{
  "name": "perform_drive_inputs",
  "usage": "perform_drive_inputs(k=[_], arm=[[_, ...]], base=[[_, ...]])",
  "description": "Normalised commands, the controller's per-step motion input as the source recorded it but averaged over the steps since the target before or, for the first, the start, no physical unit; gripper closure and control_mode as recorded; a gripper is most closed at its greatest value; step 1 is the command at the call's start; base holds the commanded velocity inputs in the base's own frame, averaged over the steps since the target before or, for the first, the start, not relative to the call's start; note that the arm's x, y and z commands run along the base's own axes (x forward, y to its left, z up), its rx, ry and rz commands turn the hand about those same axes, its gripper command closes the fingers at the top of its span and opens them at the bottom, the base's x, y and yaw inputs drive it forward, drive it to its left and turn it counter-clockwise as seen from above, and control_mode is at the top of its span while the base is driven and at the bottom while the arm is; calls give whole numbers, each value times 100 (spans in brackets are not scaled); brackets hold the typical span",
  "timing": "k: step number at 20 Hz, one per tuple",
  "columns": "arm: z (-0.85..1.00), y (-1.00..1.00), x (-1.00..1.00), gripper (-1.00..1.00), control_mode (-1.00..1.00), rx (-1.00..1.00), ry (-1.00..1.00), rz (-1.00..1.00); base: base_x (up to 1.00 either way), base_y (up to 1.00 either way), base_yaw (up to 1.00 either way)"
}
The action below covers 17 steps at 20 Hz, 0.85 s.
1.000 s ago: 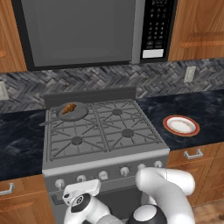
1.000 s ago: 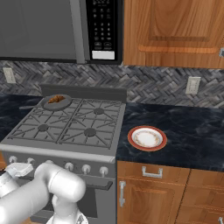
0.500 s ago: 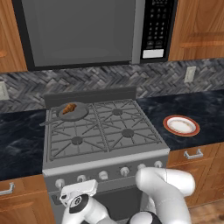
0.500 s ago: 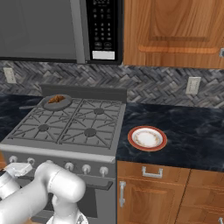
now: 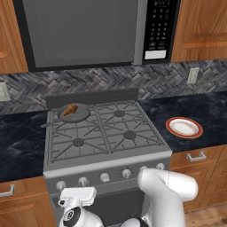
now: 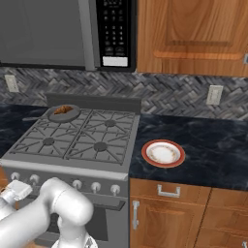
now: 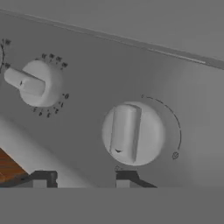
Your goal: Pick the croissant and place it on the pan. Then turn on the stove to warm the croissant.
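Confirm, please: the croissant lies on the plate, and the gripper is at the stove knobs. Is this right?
Not quite. The croissant lies in the pan on the stove's rear left burner, as the left base view shows; the plate holds no croissant. The gripper is indeed at the knobs.

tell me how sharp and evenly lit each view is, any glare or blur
Left base view: flat, even rendered light, no glare on the stove; the croissant in the pan reads clearly though small. Right base view: equally even, the plate crisp. Hand view: soft and slightly blurred close up, a gentle light gradient across the panel around the knob.
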Motion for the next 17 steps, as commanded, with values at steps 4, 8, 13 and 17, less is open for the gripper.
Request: perform_drive_inputs(k=[4,8,13,17], arm=[[-100,-32,81,-100,-100,7,21,21],[-100,-31,100,-100,-100,2,26,23],[-89,-25,100,-100,-100,0,38,20],[-39,-55,99,-100,-100,3,31,16]], base=[[0,0,0],[0,0,0],[0,0,0],[0,0,0]])
